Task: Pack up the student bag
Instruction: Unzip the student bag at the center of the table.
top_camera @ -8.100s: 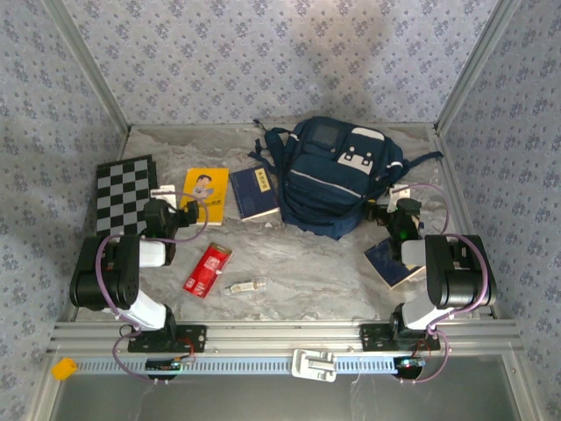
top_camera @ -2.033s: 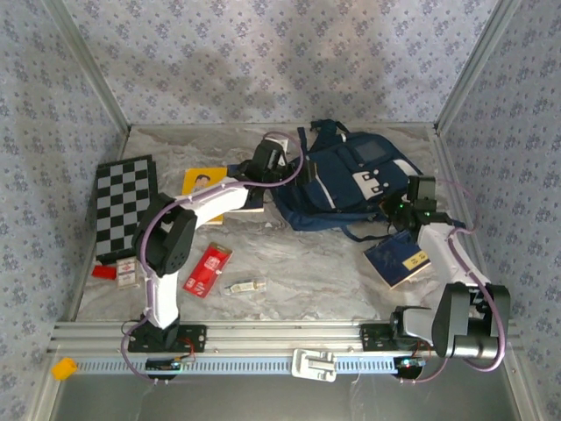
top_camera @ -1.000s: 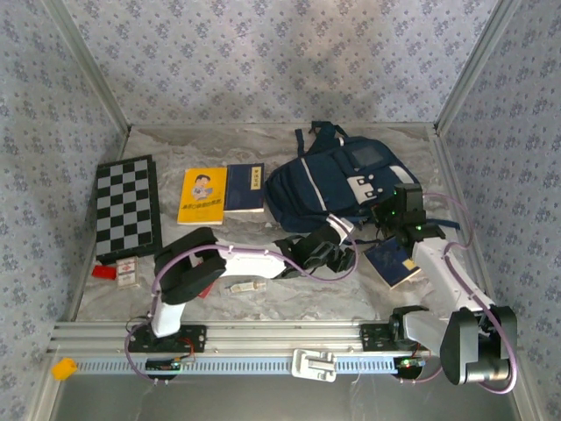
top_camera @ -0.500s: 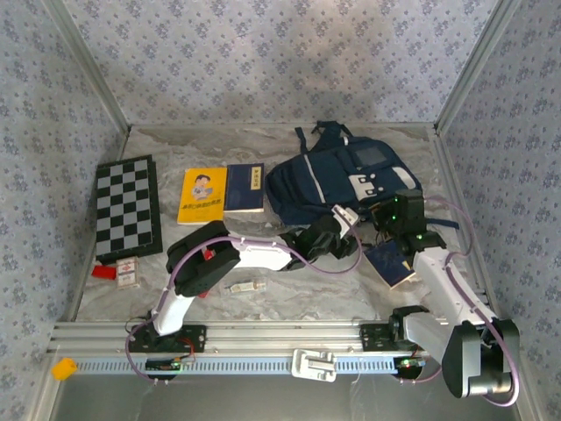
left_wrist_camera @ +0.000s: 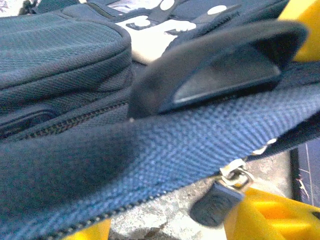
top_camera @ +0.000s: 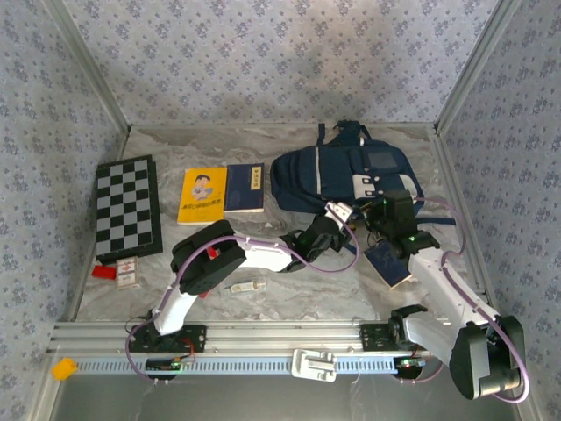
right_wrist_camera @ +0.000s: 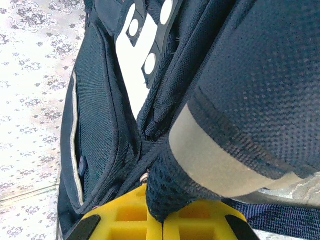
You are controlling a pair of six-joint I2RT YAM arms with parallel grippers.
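Observation:
The student bag (top_camera: 346, 171), navy with a white patch, lies at the back right of the table. My left gripper (top_camera: 337, 216) reaches across to its near edge. In the left wrist view my left gripper (left_wrist_camera: 170, 220) stands open, its yellow fingers (left_wrist_camera: 270, 217) either side of the bag's zip line. A dark zip pull (left_wrist_camera: 216, 204) hangs just beside the right finger. My right gripper (top_camera: 384, 214) is at the bag's near right corner. Seen from the right wrist, my right gripper (right_wrist_camera: 162, 220) is shut on a fold of the bag's navy mesh (right_wrist_camera: 170, 190).
A chessboard (top_camera: 127, 206) lies at the left, with a yellow book (top_camera: 203, 195) and a dark blue book (top_camera: 245, 188) beside it. Another dark blue booklet (top_camera: 390, 261) lies under the right arm. A small white item (top_camera: 245, 286) and small cards (top_camera: 127, 273) lie near the front.
My left gripper has moved up to the bag's near edge and its jaws have narrowed. The right gripper has closed on the bag, and the bag has shifted.

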